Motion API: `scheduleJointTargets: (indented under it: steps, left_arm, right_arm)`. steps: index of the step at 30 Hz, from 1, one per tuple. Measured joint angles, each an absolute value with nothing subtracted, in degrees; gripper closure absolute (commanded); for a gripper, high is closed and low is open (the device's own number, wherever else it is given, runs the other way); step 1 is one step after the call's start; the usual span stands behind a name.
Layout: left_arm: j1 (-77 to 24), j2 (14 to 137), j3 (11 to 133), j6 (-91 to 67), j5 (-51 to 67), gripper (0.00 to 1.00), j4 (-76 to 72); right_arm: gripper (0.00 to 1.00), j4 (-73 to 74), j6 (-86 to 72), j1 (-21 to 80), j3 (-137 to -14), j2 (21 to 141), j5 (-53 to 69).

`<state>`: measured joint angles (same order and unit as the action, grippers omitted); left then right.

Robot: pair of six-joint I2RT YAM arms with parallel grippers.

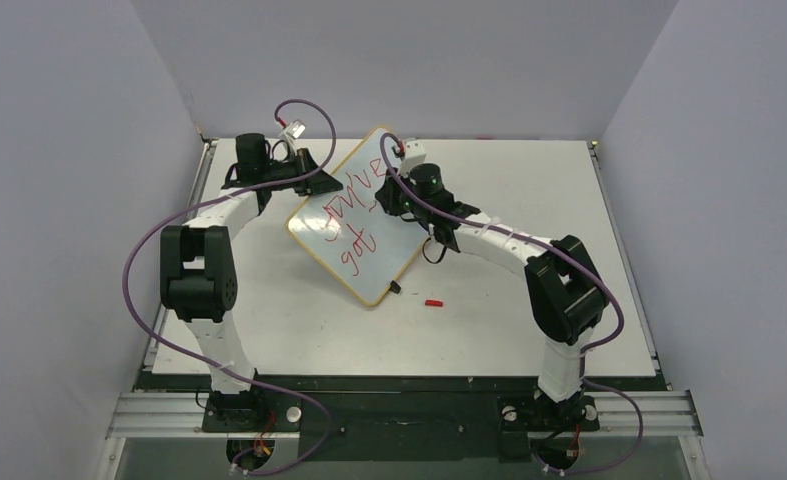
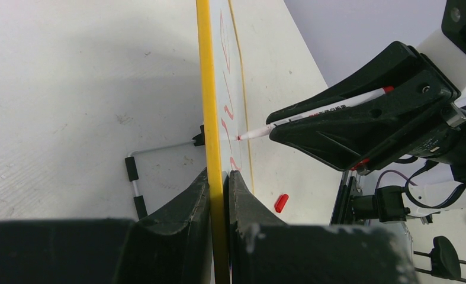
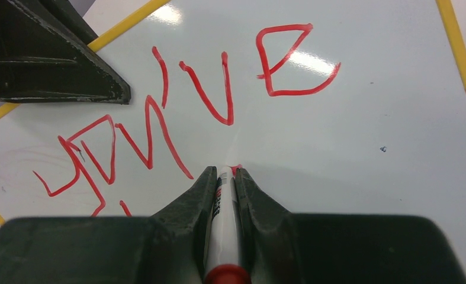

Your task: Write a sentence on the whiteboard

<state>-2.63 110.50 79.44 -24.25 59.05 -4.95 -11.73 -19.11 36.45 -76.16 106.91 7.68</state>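
The sentence [image 3: 226,89] is red on a white whiteboard [image 3: 366,130] framed in yellow; the marker [image 2: 319,112] is white with a red end.

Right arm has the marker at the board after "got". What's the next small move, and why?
Probably begin the next word's first stroke, just past "got". The marker tip meets the whiteboard under "you've", the sentence looks unfinished, bare white lies beyond, and the left fingers clamp the yellow edge.
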Motion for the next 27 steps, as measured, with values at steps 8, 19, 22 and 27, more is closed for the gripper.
scheduleJointTargets:
  steps: [8,19,22,27]
  left_arm:
    - [-2.7,110.5,79.4,-24.2,59.4,1.00,-5.2]
    - [-2.7,110.5,79.4,-24.2,59.6,1.00,-5.5]
    - [-2.7,110.5,79.4,-24.2,59.7,1.00,-5.6]
    - [-2.6,110.5,79.3,-24.4,59.1,1.00,-5.4]
  right_arm:
    - [1.00,-10.6,-20.0,38.0,-78.7,106.9,7.7]
    - [1.00,-8.9,-20.2,38.3,-81.7,107.1,6.4]
    - [1.00,-8.7,-20.3,38.3,-82.3,108.2,5.9]
    - [1.00,-8.3,-20.4,38.3,-82.3,109.4,5.4]
